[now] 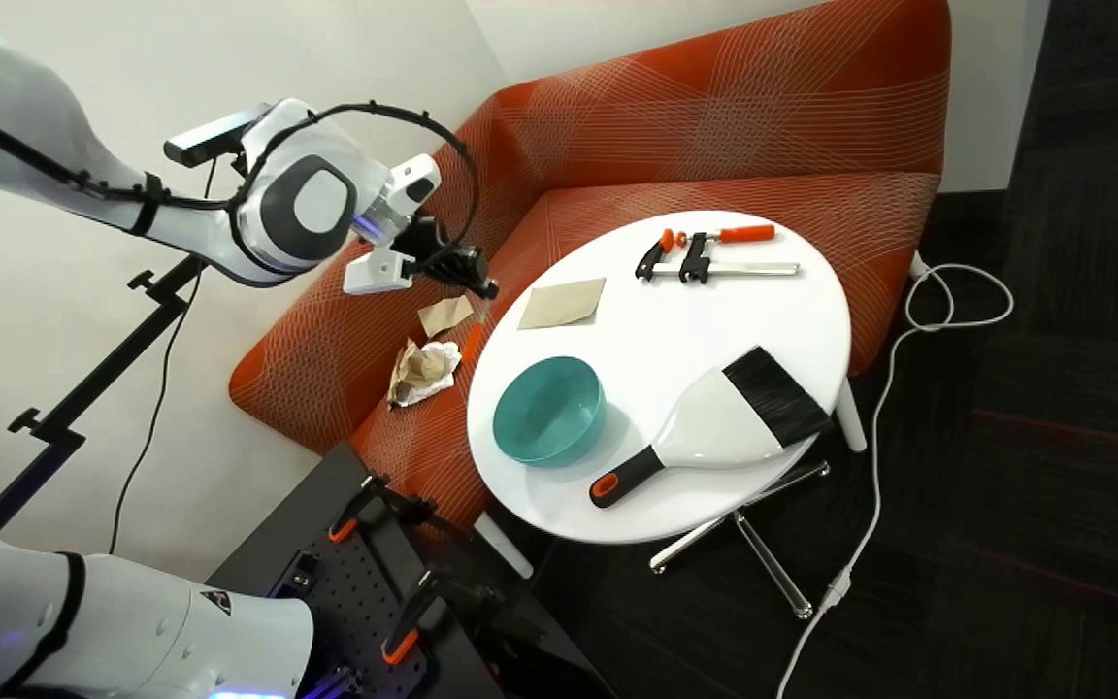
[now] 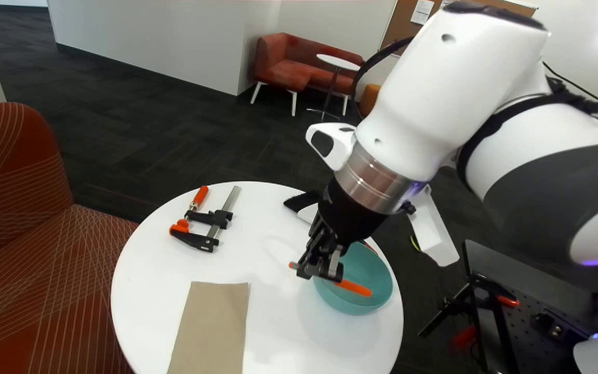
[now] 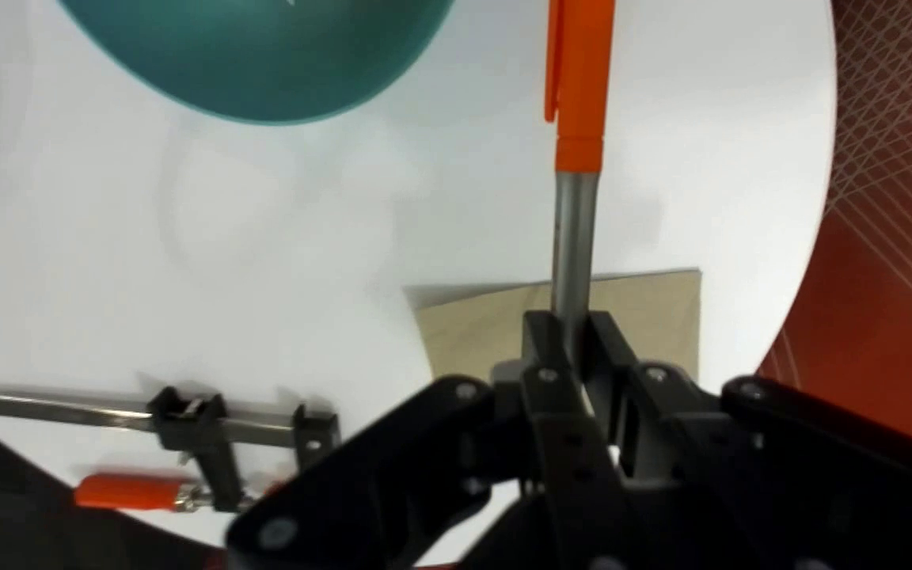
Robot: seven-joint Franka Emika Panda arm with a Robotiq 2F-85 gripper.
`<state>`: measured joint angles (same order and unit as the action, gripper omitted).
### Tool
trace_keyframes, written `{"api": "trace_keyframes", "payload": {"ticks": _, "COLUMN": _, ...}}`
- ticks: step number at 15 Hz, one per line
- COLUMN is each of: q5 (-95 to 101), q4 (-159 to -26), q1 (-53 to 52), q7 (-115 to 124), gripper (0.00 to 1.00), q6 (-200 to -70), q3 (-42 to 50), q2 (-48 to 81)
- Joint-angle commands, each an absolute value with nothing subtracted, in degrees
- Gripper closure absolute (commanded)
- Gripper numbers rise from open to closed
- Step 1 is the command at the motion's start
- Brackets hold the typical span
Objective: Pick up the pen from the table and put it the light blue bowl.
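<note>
Pen (image 3: pixel 580 154) cropped in wrist view, bowl (image 3: pixel 266 63) too

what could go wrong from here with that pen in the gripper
In the wrist view the pen shows beside the light blue bowl, not over it, so a release now would probably miss. The gripper holds the pen's grey barrel with the orange cap jutting well ahead, so the pen might pivot in the grip or catch the bowl going in.

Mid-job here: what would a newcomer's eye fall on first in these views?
Probably the orange-and-silver pen, pinched in the gripper in midair. Then the teal bowl standing on the white round table, and the patterned red-orange sofa behind that table in an exterior view.
</note>
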<state>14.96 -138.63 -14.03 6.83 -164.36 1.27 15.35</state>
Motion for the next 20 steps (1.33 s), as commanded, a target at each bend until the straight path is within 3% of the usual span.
{"api": "trace_keyframes", "payload": {"ticks": 1, "q5": 23.81, "q4": -142.46, "q1": -17.59, "q7": 17.98, "gripper": 0.97, "q6": -166.39, "q3": 8.92, "q2": 10.11}}
{"api": "trace_keyframes", "payload": {"ticks": 9, "q5": 45.49, "q4": -140.47, "q1": -20.48, "q7": 43.42, "gripper": 0.97, "q6": -170.15, "q3": 21.45, "q2": 13.48}}
{"api": "trace_keyframes", "payload": {"ticks": 20, "q5": 58.27, "q4": -139.63, "q1": -23.63, "q7": 65.54, "gripper": 0.97, "q6": -174.99, "q3": 27.19, "q2": 23.59}}
